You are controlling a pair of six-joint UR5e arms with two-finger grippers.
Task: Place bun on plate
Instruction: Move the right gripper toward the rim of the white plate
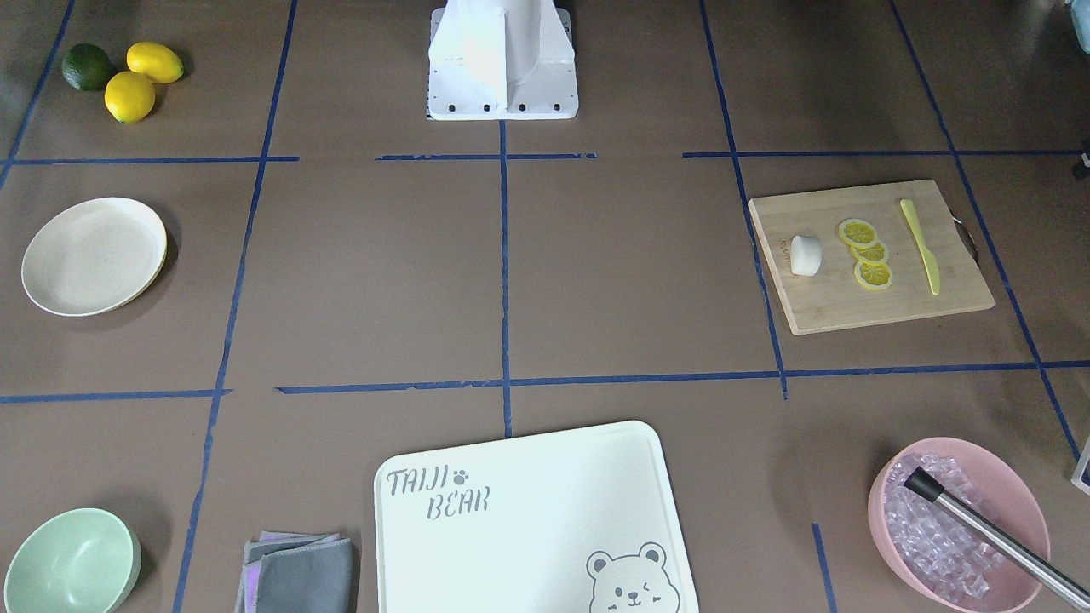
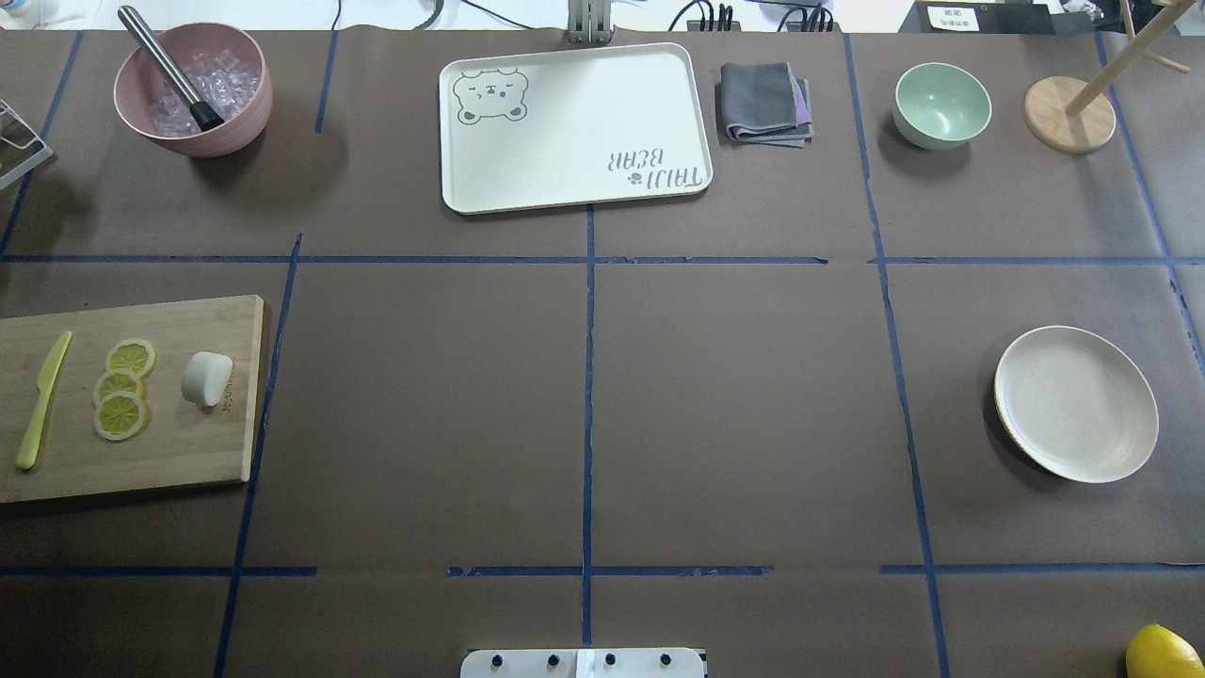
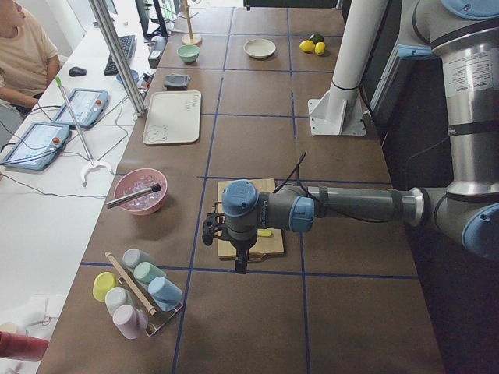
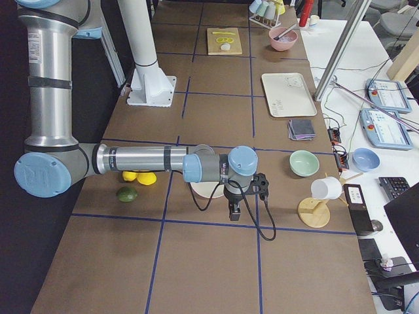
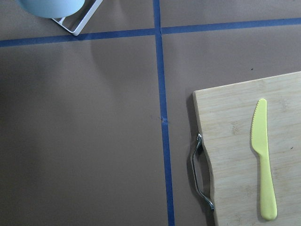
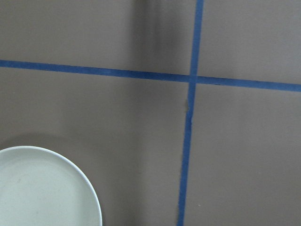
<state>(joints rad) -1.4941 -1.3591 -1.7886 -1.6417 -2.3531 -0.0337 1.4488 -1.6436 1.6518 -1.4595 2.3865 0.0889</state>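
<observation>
The bun [image 2: 207, 377] lies on its side on a wooden cutting board [image 2: 188, 452] at the robot's left end of the bench [image 2: 734, 424], just beside three lemon slices [image 2: 120, 386], with a yellow plastic knife [image 2: 42, 400] beyond them. The cream plate [image 2: 1076, 403] sits bare at the opposite end, well apart from the bun.

Neither arm holds anything. The left claw [image 3: 239, 269] hangs above the handle end of the board, its wrist camera taking in the knife but not the bun. The right claw [image 4: 234, 217] hangs just beside the plate. Each shows only from the side, so whether their fingers are spread or pressed together cannot be told.

By this showing the bun has yet to be picked up; the left claw is still, while the right claw moves near the plate. The left claw would need to cross over the knife and slices, come down with fingers spread around the lump and close gently. A long carry across the bench, or a hand-over, would follow.
</observation>
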